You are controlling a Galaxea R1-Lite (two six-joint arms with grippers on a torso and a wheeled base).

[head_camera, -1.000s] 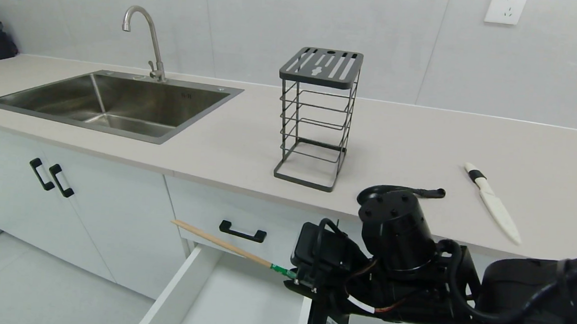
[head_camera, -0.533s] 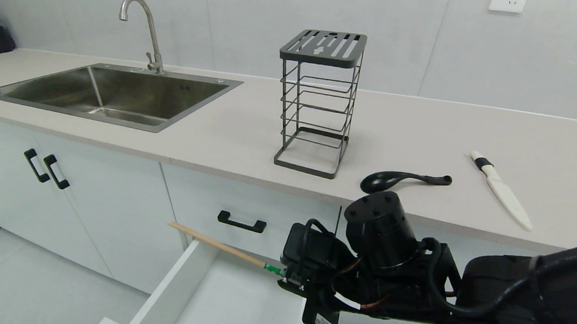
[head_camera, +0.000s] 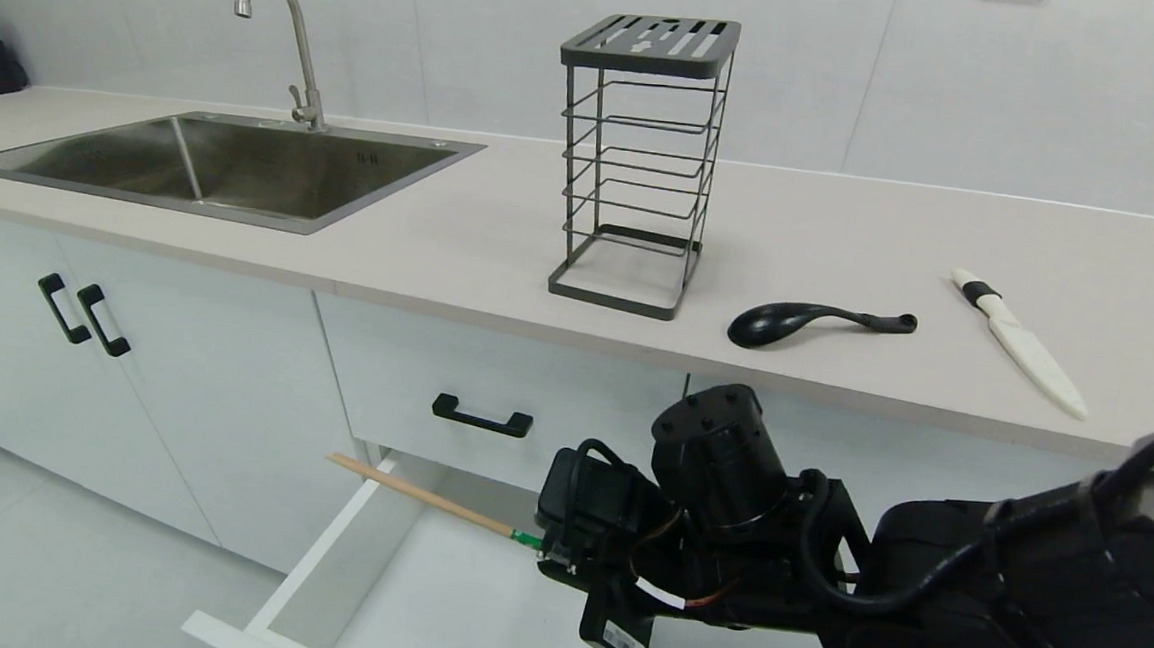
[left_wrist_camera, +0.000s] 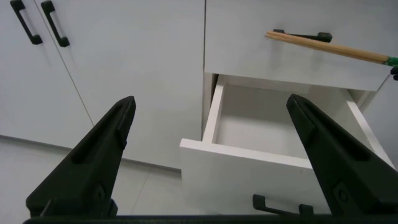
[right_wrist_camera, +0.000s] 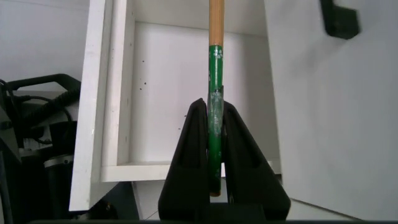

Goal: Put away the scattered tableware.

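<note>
1. Gripping the green end of the chopstick (head_camera: 426,500), your right gripper (head_camera: 545,554) hangs over the open drawer (head_camera: 322,559), with the stick slanting toward the drawer's left side.
2. Your left gripper (left_wrist_camera: 210,106) faces the drawer front, jaws spread wide with nothing between them.
3. You have a black spoon (head_camera: 787,322) and a white knife (head_camera: 1022,343) lying on the counter (head_camera: 442,246), to the right of the wire rack (head_camera: 637,167).

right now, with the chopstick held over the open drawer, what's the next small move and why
Probably lower the right gripper toward the floor of the drawer. It is shut on the green end of the chopstick, which hangs in the air above the open drawer; letting go from here might let it bounce out.
</note>
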